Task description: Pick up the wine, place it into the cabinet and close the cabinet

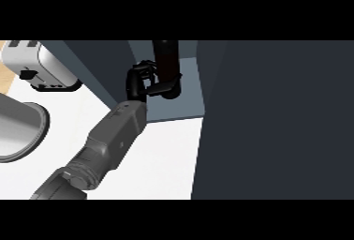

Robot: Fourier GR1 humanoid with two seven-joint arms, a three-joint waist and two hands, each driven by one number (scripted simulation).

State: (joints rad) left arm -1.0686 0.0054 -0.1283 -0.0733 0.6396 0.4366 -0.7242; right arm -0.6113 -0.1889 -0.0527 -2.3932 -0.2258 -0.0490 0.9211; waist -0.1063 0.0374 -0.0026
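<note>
The wine bottle (pixel 166 54) is dark and stands on end inside the open cabinet (pixel 188 105), on its grey-blue floor. My left hand (pixel 140 80) reaches into the cabinet from the lower left and is shut on the bottle's lower part, with the fingers curled round it. The cabinet door (pixel 276 117) is a large dark panel swung open, filling the right side of the view. My right hand does not show.
A silver toaster (pixel 38 63) stands at the top left of the white counter (pixel 166 154). A large grey pot (pixel 17 129) sits at the left edge. The cabinet's dark side wall (pixel 97 61) rises just left of my hand.
</note>
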